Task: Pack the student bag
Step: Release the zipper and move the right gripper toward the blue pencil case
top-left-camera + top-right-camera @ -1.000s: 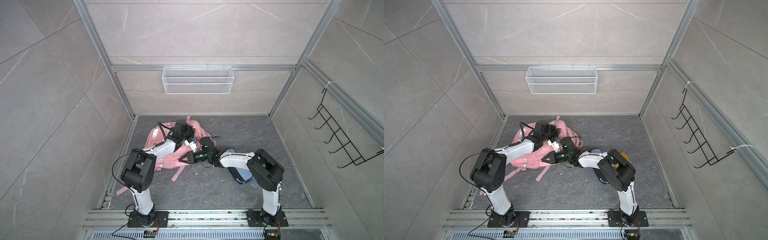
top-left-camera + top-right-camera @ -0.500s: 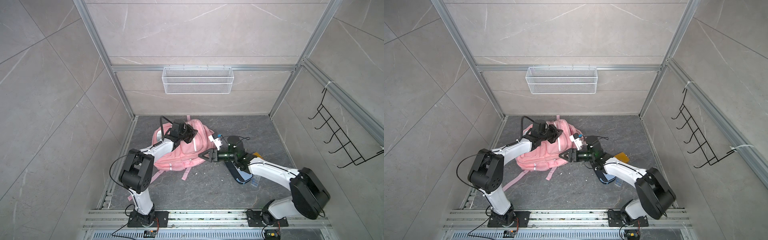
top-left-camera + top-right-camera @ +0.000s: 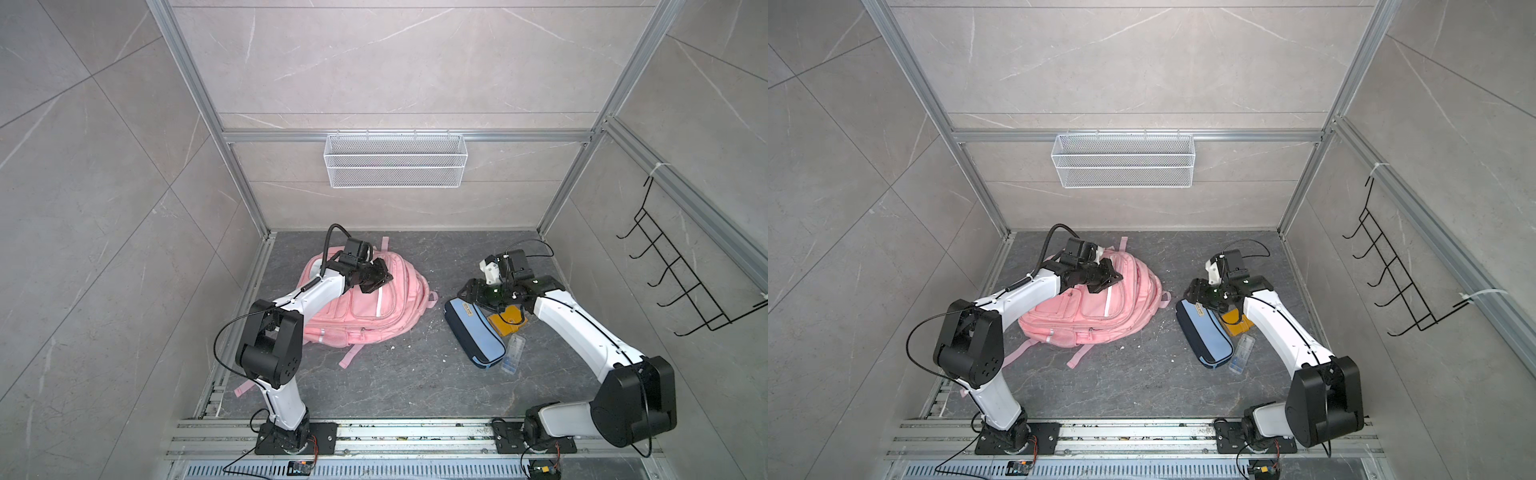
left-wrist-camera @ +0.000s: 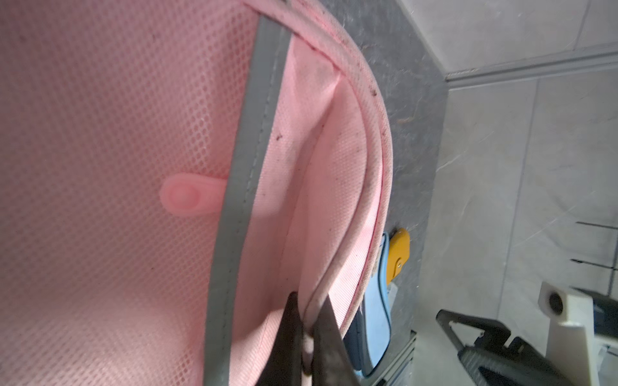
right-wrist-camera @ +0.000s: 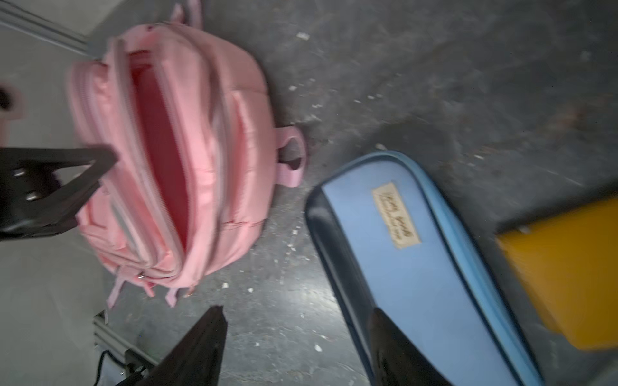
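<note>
On my feed the student bag (image 3: 365, 307) is baby pink all over. It has a white strip (image 3: 379, 303) that reads dull grey up close, plus pink honeycomb mesh (image 4: 100, 167). The bag's lining (image 5: 160, 150) looks a deeper reddish pink. The pencil case (image 3: 473, 332) is light blue with navy edging and a tan label (image 5: 396, 215). The box (image 3: 509, 326) is clear plastic. The floor (image 3: 415, 386) is dark grey, marbled. The walls (image 3: 395, 62) are pale grey-beige with white veins, the wire basket (image 3: 395, 160) is white, and the arms (image 3: 573, 320) are white with black joints.
</note>
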`<state>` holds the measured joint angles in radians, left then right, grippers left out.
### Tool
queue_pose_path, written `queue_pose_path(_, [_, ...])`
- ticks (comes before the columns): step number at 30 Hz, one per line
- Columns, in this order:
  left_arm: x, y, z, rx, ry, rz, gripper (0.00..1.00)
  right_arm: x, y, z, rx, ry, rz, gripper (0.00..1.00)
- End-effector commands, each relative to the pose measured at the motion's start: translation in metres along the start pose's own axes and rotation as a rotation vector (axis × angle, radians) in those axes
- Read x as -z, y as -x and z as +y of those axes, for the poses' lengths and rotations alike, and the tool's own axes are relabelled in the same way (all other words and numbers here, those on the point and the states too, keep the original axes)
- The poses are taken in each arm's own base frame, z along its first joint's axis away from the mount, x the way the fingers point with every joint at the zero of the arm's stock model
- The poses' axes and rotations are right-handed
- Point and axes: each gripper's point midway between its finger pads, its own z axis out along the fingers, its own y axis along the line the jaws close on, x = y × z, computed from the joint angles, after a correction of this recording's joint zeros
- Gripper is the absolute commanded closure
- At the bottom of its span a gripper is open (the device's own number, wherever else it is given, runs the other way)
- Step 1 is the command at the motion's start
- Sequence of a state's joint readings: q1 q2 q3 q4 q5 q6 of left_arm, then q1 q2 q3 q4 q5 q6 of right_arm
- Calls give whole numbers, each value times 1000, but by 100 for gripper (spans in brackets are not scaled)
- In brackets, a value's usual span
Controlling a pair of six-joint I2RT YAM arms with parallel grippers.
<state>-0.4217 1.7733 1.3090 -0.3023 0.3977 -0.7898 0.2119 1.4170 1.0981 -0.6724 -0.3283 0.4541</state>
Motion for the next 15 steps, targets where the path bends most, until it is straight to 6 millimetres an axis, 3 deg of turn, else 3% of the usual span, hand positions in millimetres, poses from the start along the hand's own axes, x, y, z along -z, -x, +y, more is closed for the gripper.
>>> queue_pose_path(1, [13, -13, 10, -100, 85, 39, 100, -4, -21, -32, -15, -122, 119, 30])
queue_pose_path(8, [-3, -37, -2, -181, 105, 98, 100, -25, -19, -74, -61, -197, 161, 28])
queue_pose_path(11, [-7, -50, -6, -164, 73, 130, 100, -29, -15, -75, -30, -182, 158, 27])
queue_pose_path(15, [-4, -61, -13, -165, 19, 149, 100, -37, -24, -89, 8, -223, 212, 27])
